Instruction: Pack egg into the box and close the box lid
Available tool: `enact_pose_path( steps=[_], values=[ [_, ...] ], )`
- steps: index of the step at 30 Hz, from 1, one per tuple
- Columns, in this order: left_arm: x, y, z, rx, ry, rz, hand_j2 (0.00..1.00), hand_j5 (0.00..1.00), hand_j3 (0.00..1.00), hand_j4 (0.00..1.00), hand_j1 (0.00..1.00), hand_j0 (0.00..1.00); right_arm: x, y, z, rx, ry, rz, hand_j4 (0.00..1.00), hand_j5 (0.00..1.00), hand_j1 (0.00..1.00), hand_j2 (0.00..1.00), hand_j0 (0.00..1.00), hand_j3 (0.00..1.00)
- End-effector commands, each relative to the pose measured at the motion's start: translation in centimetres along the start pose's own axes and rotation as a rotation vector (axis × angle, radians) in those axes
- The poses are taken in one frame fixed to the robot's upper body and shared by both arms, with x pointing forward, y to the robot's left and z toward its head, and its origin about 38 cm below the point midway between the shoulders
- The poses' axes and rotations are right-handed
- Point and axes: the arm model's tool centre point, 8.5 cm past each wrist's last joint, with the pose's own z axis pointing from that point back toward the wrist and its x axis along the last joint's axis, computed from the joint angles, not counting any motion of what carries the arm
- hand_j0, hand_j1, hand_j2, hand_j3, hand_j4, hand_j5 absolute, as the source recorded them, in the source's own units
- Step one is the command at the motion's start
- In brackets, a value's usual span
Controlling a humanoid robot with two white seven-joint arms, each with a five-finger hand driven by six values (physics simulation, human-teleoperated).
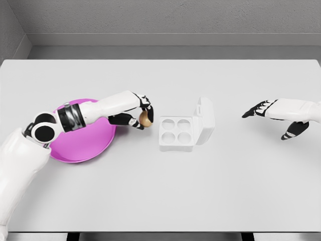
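Note:
A white egg box [176,133] lies open at the table's middle, its four cups bare and its lid [205,120] tilted up on the right side. My left hand [140,116] hovers just left of the box, fingers curled around a brown egg [146,119]. The egg hangs above the table between the pink plate [80,143] and the box, a short gap from the box's left edge. My right hand [271,116] floats over the table at the right, well away from the lid, fingers spread and holding nothing.
The round pink plate sits at the left under my left forearm, with nothing visible on its bare part. The white table [160,201] stretches wide in front; a grey wall rises behind its far edge.

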Motion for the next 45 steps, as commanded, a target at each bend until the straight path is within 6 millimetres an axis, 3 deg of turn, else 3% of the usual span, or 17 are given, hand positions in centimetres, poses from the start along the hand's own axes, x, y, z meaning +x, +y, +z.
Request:
enact_pose_path(
  steps=[1, 29, 45],
  values=[
    [0.2, 0.0, -0.3, 0.009, -0.01, 0.009, 0.37, 0.37, 0.37, 0.37, 0.37, 0.37, 0.0, -0.1, 0.1, -0.004, 0.0, -0.006, 1.0, 1.0, 1.0, 1.0, 1.0, 1.0],
    [2.1, 0.2, -1.1, 0.01, -0.069, -0.014, 0.37, 0.37, 0.37, 0.37, 0.37, 0.37, -0.1, 0.3, 0.3, 0.011, 0.006, -0.005, 1.0, 1.0, 1.0, 1.0, 1.0, 1.0],
    [4.3, -0.9, -4.1, 0.004, -0.149, -0.002, 0.37, 0.37, 0.37, 0.37, 0.37, 0.37, -0.2, 0.2, 0.4, 0.009, 0.007, -0.005, 1.0, 1.0, 1.0, 1.0, 1.0, 1.0]
  ],
)
